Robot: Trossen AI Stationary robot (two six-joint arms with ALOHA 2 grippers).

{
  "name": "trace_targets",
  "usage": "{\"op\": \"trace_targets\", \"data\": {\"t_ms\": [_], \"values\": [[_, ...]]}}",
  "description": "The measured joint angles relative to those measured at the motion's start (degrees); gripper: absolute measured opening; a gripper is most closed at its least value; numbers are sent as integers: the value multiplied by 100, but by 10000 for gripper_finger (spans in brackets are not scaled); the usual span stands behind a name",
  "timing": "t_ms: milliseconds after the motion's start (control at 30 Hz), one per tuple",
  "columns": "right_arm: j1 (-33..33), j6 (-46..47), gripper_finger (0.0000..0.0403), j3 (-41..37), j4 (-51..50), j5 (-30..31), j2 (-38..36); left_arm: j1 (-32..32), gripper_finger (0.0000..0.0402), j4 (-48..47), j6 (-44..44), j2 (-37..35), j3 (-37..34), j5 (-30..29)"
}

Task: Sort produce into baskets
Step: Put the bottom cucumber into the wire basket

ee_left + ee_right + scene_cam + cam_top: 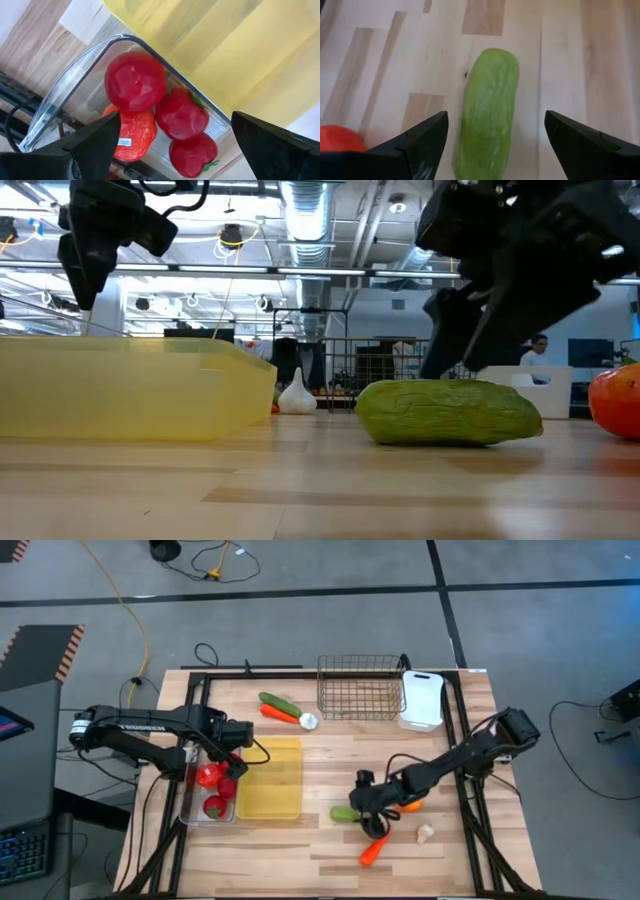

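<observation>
At the left of the pale wooden plank surface [320, 840], the left end effector [232, 748] hung over the clear plastic bin [190, 808], its dark fingers spread wide and holding nothing. The bin, smooth-walled with rounded corners, held glossy red tomatoes [135, 81] and one orange piece with a small label [131, 140]. Touching its side lay the yellow translucent tray [270, 778], rectangular and matte.

Farther back, a ridged green cucumber [279, 703] and an orange carrot [278, 713] lay side by side, with a white bulb-shaped garlic piece [309, 721] at their end. Beside them stood the dark wire mesh basket [360, 688], and next to it the white tray [422, 700].

On the right, the right end effector [368, 810] was lowered over a second cucumber [487, 107], bumpy-skinned and blunt-ended, which lay flat between the wide-open fingers, ungripped. An orange pepper [411, 805], another tapered carrot [372, 850] and a small pale piece [426, 833] lay near.
</observation>
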Motion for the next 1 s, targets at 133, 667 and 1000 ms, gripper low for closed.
{"op": "trace_targets", "data": {"t_ms": [133, 667, 1000], "values": [[-9, 267, 358, 0, -2, 1, 275, 2, 366, 66, -2, 0, 0, 2], [-115, 334, 219, 0, -59, -9, 450, 0, 366, 739, 103, 0, 0, -254], [-604, -291, 213, -2, -140, -15, -511, 2, 366, 1655, 245, 0, 0, -953]]}}
